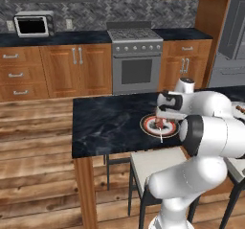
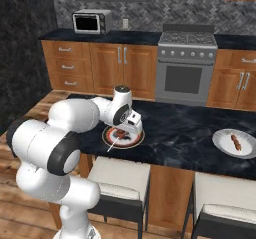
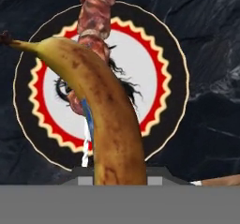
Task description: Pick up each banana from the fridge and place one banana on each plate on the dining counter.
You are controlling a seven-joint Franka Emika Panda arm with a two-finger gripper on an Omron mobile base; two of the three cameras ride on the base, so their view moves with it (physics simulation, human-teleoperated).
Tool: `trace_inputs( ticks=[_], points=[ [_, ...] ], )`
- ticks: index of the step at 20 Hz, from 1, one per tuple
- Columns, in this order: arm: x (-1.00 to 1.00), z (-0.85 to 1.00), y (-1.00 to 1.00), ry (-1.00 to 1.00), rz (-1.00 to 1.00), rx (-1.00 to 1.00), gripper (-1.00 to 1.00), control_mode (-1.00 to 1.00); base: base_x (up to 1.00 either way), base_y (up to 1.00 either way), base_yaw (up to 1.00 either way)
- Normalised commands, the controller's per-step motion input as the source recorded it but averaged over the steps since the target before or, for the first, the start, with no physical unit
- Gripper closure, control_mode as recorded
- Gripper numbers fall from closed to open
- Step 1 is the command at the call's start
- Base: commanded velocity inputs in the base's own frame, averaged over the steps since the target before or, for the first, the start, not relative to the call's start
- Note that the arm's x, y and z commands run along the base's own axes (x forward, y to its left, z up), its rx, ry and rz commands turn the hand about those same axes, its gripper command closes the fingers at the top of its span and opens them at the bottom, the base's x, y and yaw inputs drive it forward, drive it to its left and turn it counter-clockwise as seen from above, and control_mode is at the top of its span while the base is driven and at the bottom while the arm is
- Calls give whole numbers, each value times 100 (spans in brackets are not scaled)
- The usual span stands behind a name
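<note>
Hand view: banana [image 3: 105,120] in gripper [image 3: 117,178]; above plate [image 3: 159,78].

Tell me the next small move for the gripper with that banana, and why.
Probably lower a little and open. The hand view shows the banana held in the gripper directly above the ringed plate, which already carries a skewer. The base views put the gripper just over that plate on the dining counter.

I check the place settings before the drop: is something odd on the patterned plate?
Yes. The patterned plate on the dining counter already carries a brown skewered food lying across its middle. The banana in the gripper hangs directly above it, leaving little free space.
</note>
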Motion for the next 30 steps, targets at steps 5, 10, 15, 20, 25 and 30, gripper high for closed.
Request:
trace_inputs(
  ticks=[5, 10, 15, 20, 25, 30],
  points=[
    [28, -32, -3, 0, 0, 1, 100, -100, 0, 0, 0],
    [19, -26, 0, 0, 0, 0, 100, -100, 0, 0, 0],
    [18, -23, 0, 0, 0, 0, 100, -100, 0, 0, 0],
    [-6, -9, 0, -1, 0, 0, 100, -100, 0, 0, 0],
    [-43, -1, 3, -6, 0, 0, 100, -100, 0, 0, 0],
    [-17, -9, 19, -1, 0, 0, 100, -100, 0, 0, 0]
  ],
)
